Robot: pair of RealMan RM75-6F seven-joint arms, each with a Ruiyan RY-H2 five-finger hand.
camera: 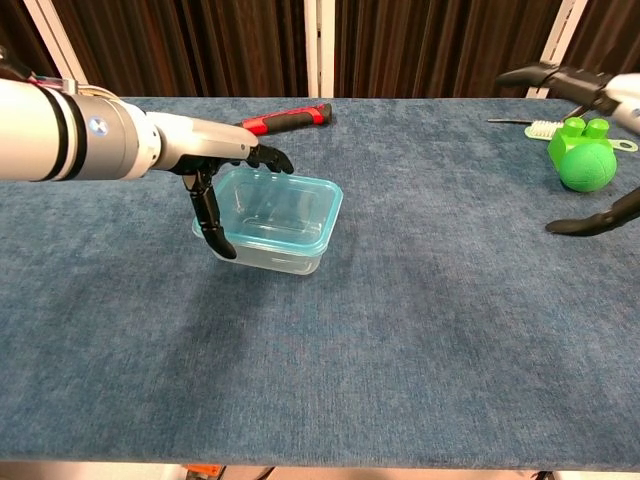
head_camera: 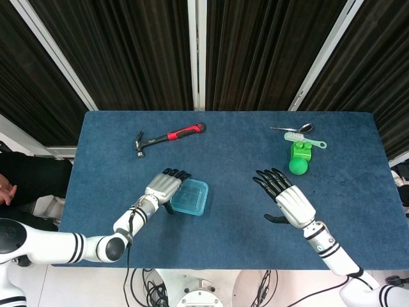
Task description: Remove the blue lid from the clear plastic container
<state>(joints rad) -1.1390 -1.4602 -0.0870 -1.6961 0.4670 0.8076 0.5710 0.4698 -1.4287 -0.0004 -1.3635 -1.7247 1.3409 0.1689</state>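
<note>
- Blue lid point(head_camera: 191, 196) sits on the clear plastic container point(camera: 268, 248), on the near-left part of the worktop point(head_camera: 236, 166), nearer to me than the hammer point(head_camera: 169, 137) at the far left.
- My left hand point(head_camera: 163, 188) is at the container's left end: fingers point(camera: 262, 154) reach over the far-left edge of the lid, and the thumb point(camera: 207, 213) hangs down against the near-left wall. I cannot tell whether it is truly clamping or only touching.
- In the chest view the container looks turned a little, flat on the worktop, so I judge it very light and easy to shove or lift whole.
- My right hand point(head_camera: 286, 199) hovers over the worktop well to the right of the container, fingers spread, holding nothing.
- I judge both parts to be thin, smooth, springy plastic: slippery under hard fingertips, liable to flex but not fragile.
- The lid's rim overhangs the walls all round; that lip is the place to hook, best at a corner where a snap-on lid peels most easily.
- The body needs pinning by its walls or pressing down, or it will simply rise with the lid.
- The green toy point(head_camera: 298, 157), brush point(head_camera: 303, 139) and spoon point(head_camera: 293, 128) lie far right, close together.
</note>
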